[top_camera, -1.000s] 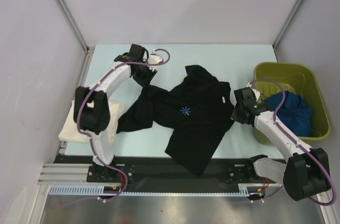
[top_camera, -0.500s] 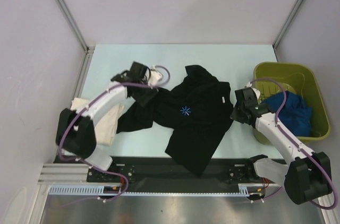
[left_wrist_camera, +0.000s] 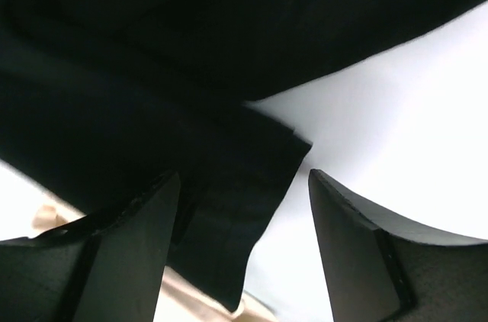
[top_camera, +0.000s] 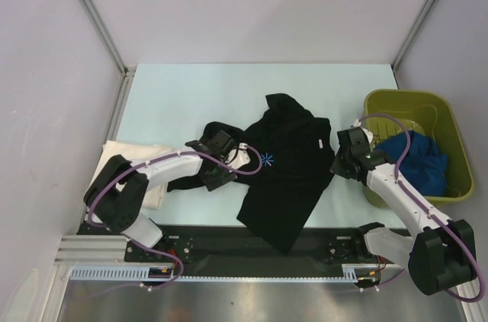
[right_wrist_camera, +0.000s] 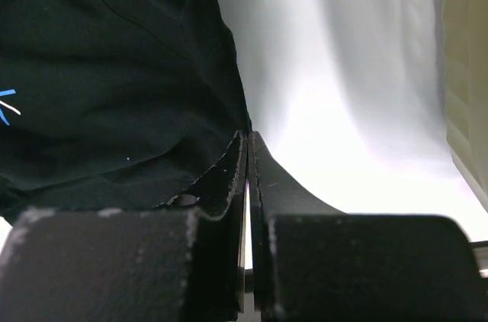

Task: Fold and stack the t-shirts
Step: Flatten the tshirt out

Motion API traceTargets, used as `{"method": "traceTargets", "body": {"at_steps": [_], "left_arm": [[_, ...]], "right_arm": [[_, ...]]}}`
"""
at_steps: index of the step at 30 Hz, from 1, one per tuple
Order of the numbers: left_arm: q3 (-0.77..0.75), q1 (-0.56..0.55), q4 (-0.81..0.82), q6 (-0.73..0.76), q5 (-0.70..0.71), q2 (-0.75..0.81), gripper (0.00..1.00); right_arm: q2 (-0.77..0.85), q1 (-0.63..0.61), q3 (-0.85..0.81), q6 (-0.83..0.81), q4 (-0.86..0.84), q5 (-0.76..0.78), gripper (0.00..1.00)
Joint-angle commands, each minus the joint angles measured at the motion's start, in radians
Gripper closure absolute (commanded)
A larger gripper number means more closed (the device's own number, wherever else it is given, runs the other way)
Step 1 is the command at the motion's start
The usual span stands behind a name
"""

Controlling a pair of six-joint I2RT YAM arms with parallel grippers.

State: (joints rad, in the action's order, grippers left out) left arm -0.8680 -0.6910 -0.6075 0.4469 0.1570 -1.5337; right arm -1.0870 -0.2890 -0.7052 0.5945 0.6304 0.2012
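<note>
The large black t-shirt lies crumpled in the middle of the table, with its left sleeve bunched toward the cream t-shirt. My left gripper hangs open low over that sleeve's edge, with nothing held. A strip of cream cloth shows under the sleeve. My right gripper is shut, its tips against the black shirt's right edge; I cannot tell whether cloth is pinched. The blue t-shirt lies in the bin.
The olive-green bin stands at the right, close behind my right arm. The cream t-shirt lies at the table's left edge under my left arm's elbow. Bare pale table shows behind the black shirt, with walls on three sides.
My left gripper has swung from the far side toward the near side, across the black sleeve, and is now open over it. The right arm has barely moved.
</note>
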Motion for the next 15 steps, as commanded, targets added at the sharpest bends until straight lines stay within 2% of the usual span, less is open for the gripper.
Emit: {"method": "traceTargets", "body": {"at_steps": [1,5,6,7,8,9,12,13,15], "left_arm": [[-0.005,-0.027,0.090,0.021,0.023,-0.029,0.26],[-0.022,-0.035,0.152,0.032,0.021,-0.058,0.27],[-0.023,-0.035,0.161,0.033,0.019,-0.069,0.31],[-0.028,-0.035,0.170,0.036,0.019,-0.074,0.55],[-0.029,-0.033,0.173,0.039,0.019,-0.075,0.71],[-0.038,-0.033,0.169,0.041,0.024,-0.065,0.99],[-0.075,-0.018,0.094,0.035,-0.028,-0.004,0.99],[-0.116,-0.009,0.063,0.023,-0.058,0.065,1.00],[-0.176,0.028,-0.052,0.009,-0.112,0.133,1.00]], "right_arm": [[0.013,-0.004,0.001,0.002,-0.014,-0.003,1.00],[0.015,-0.004,0.000,0.001,-0.011,-0.003,1.00],[0.016,-0.004,0.000,0.001,-0.011,-0.002,1.00],[0.018,-0.003,0.001,0.002,-0.008,-0.003,1.00],[0.022,0.001,0.001,0.002,-0.006,-0.003,1.00],[0.025,0.004,0.000,-0.001,0.002,-0.002,1.00],[0.053,0.020,-0.022,-0.013,0.035,0.012,1.00],[0.064,0.031,-0.031,-0.019,0.069,0.012,1.00],[0.111,0.068,-0.074,-0.027,0.113,0.001,1.00]]}}
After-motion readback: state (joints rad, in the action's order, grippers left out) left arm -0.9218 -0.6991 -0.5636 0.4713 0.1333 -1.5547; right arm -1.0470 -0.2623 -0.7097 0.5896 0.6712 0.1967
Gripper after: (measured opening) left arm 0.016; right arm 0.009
